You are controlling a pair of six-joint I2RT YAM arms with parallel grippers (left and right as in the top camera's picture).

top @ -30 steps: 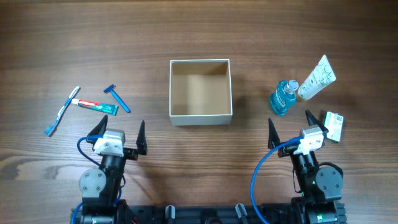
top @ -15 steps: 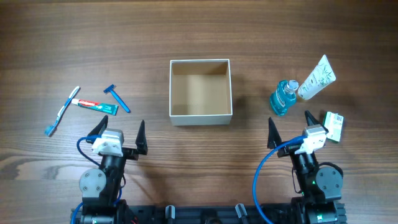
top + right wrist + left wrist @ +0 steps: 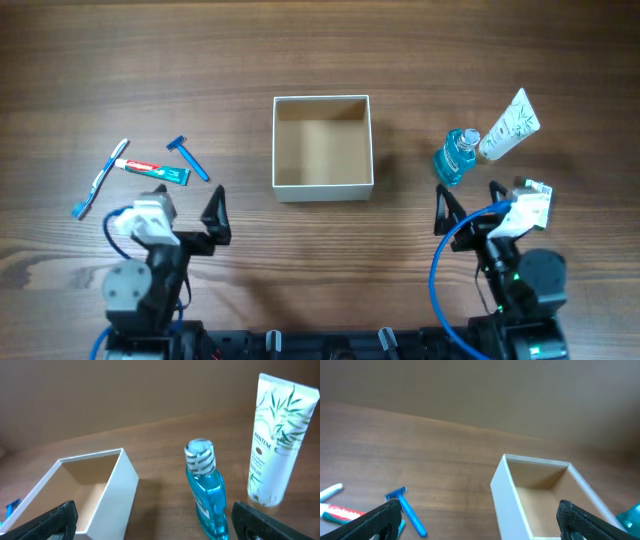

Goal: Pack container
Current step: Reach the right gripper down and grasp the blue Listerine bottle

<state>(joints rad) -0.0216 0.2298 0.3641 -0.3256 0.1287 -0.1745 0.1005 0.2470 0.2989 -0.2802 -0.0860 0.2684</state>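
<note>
My left gripper (image 3: 480, 512) hangs well above the dark wooden worktop (image 3: 320, 50) near its front edge, toward the left side, with its 2 black fingers spread wide and nothing between them. My right gripper (image 3: 155, 512) sits the same way near the front edge on the right side, jaws wide apart and holding nothing. The square open-topped container with thin white walls and a tan cardboard inside (image 3: 322, 147) stands upright in the middle of the worktop, between my 2 arms and a little farther from the front edge than they are. Its tan floor is in plain sight from above. Toward the left edge lie 3 things close together: a blue and white toothbrush (image 3: 98, 180), a small white toothpaste tube with red and green print (image 3: 152, 170) just beside it, and a blue plastic razor (image 3: 188, 158) near the tube's flat end. Toward the right edge a clear bottle of blue liquid with a silver cap (image 3: 455, 157) stands a little apart from a white tube with a green leaf print (image 3: 509, 126). A small white and green box (image 3: 537, 203) lies just beside my right wrist, partly hidden by it.
</note>
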